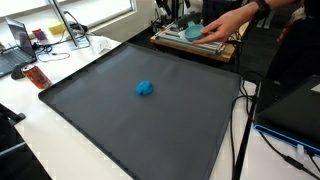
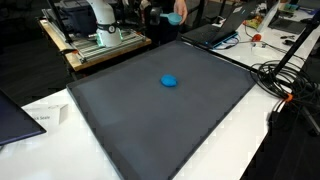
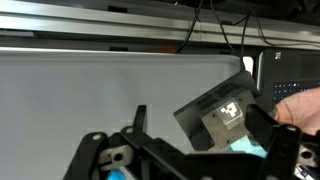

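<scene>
In the wrist view my gripper (image 3: 200,135) is open, its dark fingers (image 3: 140,120) standing wide apart. Between them shows a grey block (image 3: 222,112) with a white square marker; it does not look gripped. A person's hand (image 3: 298,105) comes in from the right, just above a teal object (image 3: 250,150). In both exterior views that hand (image 1: 228,20) holds a teal dish (image 1: 194,32) (image 2: 177,17) by the robot's stand at the back. A small blue object (image 1: 145,88) (image 2: 170,81) lies alone in the middle of the dark mat (image 1: 100,110) (image 2: 130,120), far from the gripper.
The robot's white arm (image 2: 100,20) stands on a wooden platform (image 1: 200,45) behind the mat. Laptops (image 2: 215,30) and black cables (image 2: 285,75) lie along one side of the mat. A red can (image 1: 37,76) and desk clutter sit off another side.
</scene>
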Robot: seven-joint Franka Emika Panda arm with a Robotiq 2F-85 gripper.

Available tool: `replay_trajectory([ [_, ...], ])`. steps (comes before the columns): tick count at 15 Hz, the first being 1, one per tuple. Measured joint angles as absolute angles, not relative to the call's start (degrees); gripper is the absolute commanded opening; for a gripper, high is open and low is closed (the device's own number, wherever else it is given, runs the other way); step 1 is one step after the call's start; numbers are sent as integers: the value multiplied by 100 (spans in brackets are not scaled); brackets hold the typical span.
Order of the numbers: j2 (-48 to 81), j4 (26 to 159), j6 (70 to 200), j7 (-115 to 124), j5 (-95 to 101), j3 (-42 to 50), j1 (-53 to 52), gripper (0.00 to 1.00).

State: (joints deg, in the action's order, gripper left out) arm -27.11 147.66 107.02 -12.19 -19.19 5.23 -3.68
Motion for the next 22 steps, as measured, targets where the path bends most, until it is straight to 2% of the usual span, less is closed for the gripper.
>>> replay_trajectory([
  [5,-2725,14688,10116,-1968,-1954,538,-385,99],
  [7,-2727,14666,9993,-2179,-1955,548,-385,89],
  [8,-2727,14662,9964,-2285,-1955,554,-385,70],
  [12,-2730,14642,9878,-2597,-1955,590,-385,41],
  [13,-2731,14638,9854,-2660,-1955,599,-385,37],
  [18,-2733,14637,9758,-2858,-1951,666,-382,43],
  [19,-2733,14637,9738,-2883,-1951,685,-381,35],
  [22,-2731,14637,9713,-2967,-1951,718,-381,35],
])
